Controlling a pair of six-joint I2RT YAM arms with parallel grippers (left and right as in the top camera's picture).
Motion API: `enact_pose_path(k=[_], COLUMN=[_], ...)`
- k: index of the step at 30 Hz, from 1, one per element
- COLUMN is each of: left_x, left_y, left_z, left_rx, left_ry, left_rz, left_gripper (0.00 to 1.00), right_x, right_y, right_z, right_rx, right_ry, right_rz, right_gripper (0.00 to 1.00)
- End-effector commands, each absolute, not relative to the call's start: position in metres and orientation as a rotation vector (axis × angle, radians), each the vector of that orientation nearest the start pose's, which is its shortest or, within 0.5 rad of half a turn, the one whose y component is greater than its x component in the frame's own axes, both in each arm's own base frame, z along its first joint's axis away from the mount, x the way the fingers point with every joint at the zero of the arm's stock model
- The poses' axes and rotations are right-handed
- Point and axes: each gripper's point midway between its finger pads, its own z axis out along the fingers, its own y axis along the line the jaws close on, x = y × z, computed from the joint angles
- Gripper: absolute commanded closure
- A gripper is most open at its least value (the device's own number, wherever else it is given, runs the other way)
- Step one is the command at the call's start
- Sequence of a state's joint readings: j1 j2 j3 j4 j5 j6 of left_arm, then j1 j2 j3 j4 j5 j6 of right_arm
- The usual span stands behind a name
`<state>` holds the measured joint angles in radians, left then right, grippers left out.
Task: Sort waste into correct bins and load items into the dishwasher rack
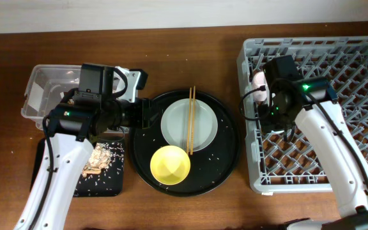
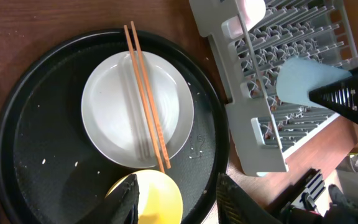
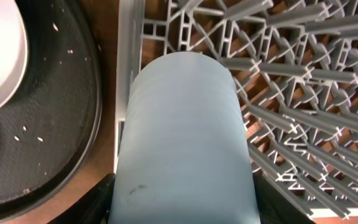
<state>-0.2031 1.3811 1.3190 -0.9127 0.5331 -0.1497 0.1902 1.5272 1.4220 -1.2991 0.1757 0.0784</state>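
My right gripper is shut on the small blue cup and holds it over the left edge of the grey dishwasher rack. The cup also shows in the left wrist view. The pink cup sits in the rack's left side. My left gripper is open and empty above the left of the round black tray. On that tray lie the pale grey plate, with the chopsticks across it, and the yellow bowl.
The clear tub stands at the far left, partly under my left arm. The shallow black tray in front of it holds tan food scraps. Small crumbs dot the round tray.
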Motion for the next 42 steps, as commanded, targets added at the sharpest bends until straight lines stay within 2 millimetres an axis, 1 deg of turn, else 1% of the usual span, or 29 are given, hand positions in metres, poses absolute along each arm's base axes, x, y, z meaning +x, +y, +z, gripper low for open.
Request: enact_pose_path(k=[1,7,14,18,27,31,33,35,38,40,42], left_x=[0.317,0.317,0.316,0.316,0.316,0.316,0.316,0.316,0.316,0.316,0.316], left_y=[-0.152,-0.152,-0.153,-0.153,-0.153,-0.153,-0.153,-0.153,-0.153,-0.153,-0.153], left_z=[0.230,0.230,0.230,0.229,0.229,0.229,0.229,0.229,0.230,0.229,0.229], left_rx=[0.282,0.282,0.285,0.284,0.284,0.284,0.284,0.284,0.284,0.284,0.284], left_ry=[2.531,2.531,2.535,2.538,2.538,2.538,2.538,2.538,2.538,2.538,2.538], left_rz=[-0.803,-0.803,-0.805,-0.805,-0.805,-0.805,-0.805,-0.805,-0.805,-0.805,-0.805], left_gripper=[0.60,0.60,0.60,0.60,0.60,0.60,0.60,0.60,0.60,0.60,0.60], right_x=[0.299,0.292,0.293,0.292,0.296,0.297,0.297,0.297,0.298,0.298,0.298], right_y=[0.024,0.023,0.023,0.022,0.021,0.015,0.010,0.008,0.011,0.011,0.011], right_z=[0.172,0.163,0.162,0.160,0.154,0.153,0.149,0.145,0.144,0.144,0.144], right_rx=[-0.113,-0.090,-0.089,-0.057,-0.053,-0.030,-0.006,0.011,0.013,0.014,0.013], right_ry=[2.942,2.972,2.971,2.975,2.958,2.958,2.963,2.965,2.966,2.966,2.966], right_rz=[-0.241,-0.248,-0.248,-0.255,-0.261,-0.286,-0.289,-0.274,-0.242,-0.241,-0.241], right_gripper=[0.49,0.49,0.49,0.49,0.49,0.49,0.49,0.49,0.48,0.47,0.42])
